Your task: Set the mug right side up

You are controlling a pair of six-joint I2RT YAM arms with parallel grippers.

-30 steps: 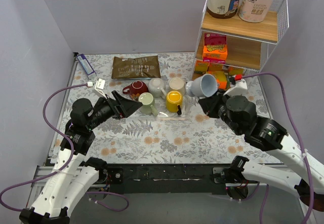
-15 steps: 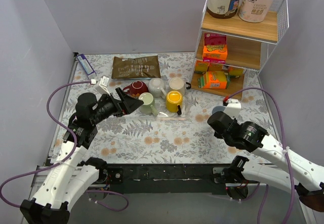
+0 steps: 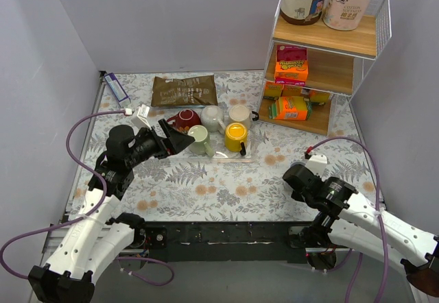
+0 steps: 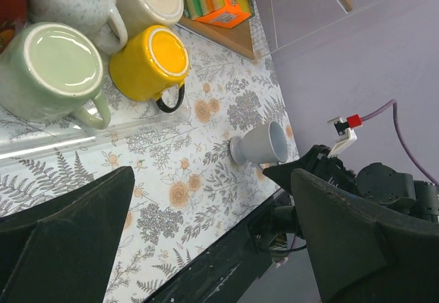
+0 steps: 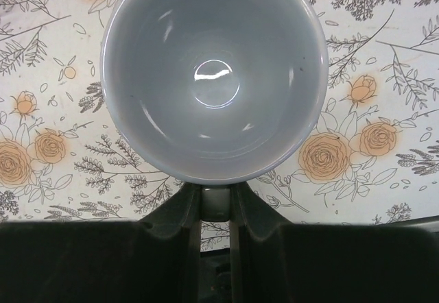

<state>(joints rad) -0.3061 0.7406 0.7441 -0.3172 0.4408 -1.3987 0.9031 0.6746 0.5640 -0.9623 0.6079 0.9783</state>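
Pale grey glazed ceramic mug fills my right wrist view, round mouth facing the lens, its handle pinched by the right gripper above floral tablecloth. Left wrist view: the left gripper gapes empty; the mug is near the tablecloth's front right edge. From above, my right arm hides it. The slick handle may swivel, tipping it.

The pale blue-grey ceramic mug is plain inside. The bench has white cloth printed with grey ferns and orange roses. The glossy yellow mug has a black handle.
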